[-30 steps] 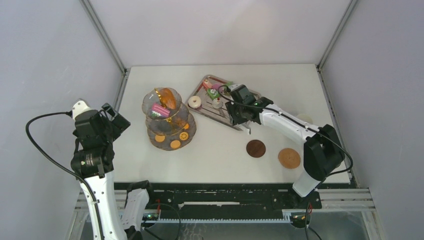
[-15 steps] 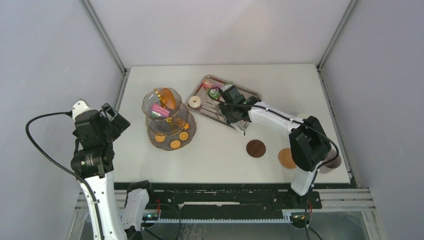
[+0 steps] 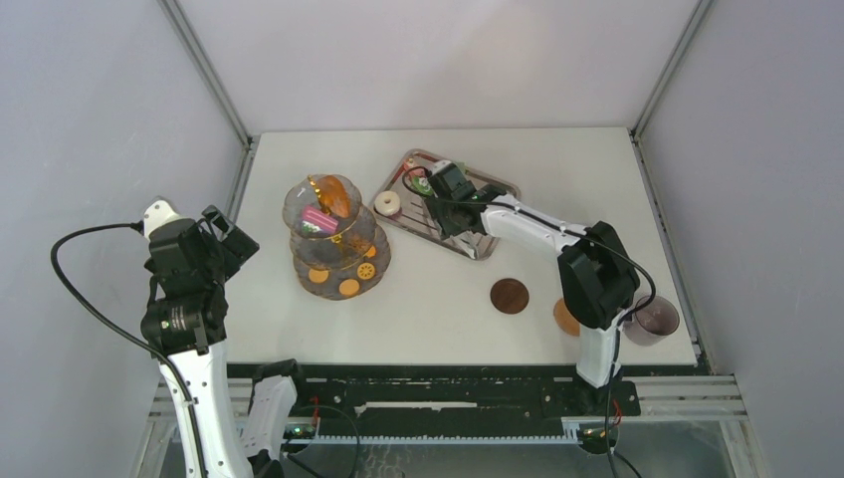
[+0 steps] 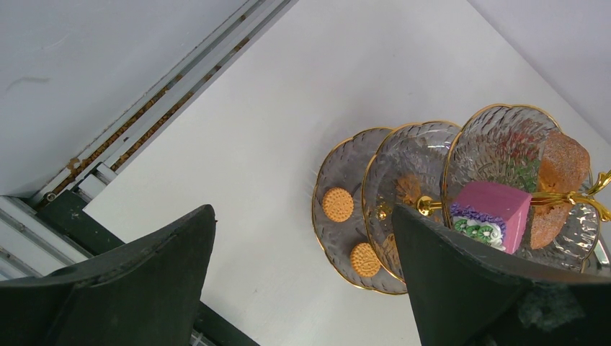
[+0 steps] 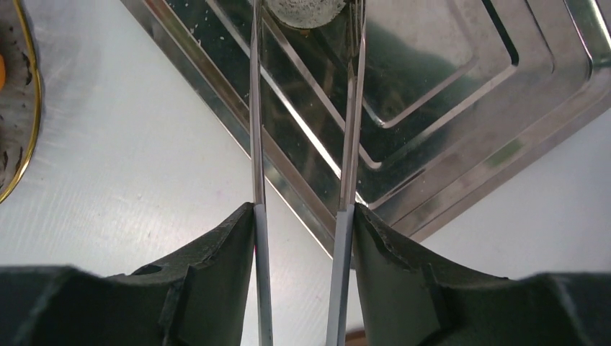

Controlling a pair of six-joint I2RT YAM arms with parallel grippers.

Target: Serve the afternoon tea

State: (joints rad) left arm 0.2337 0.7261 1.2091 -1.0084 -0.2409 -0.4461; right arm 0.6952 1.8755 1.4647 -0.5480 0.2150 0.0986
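The three-tier glass stand (image 3: pixel 333 234) with a gold pole holds a pink cake (image 4: pixel 490 213), an orange-brown cake and orange cookies (image 4: pixel 337 204). My right gripper (image 3: pixel 450 207) is shut on the long metal tongs (image 5: pixel 256 144) over the steel tray (image 3: pixel 498 189). The tong tips sit on either side of a small round whitish cake (image 5: pixel 306 11) on the tray. A white ring donut (image 3: pixel 387 203) and a green cake (image 3: pixel 420 181) also lie on the tray. My left gripper (image 4: pixel 302 213) is open and empty, left of the stand.
A dark brown coaster (image 3: pixel 510 296) lies on the table in front of the tray. A lighter coaster (image 3: pixel 563 317) is partly hidden by the right arm. A cup (image 3: pixel 657 319) stands at the front right. Walls close in the table on three sides.
The right gripper has moved left and farther over the tray with the tongs. Its elbow swung left, uncovering the cup and partly covering the lighter coaster. The left arm has not moved.
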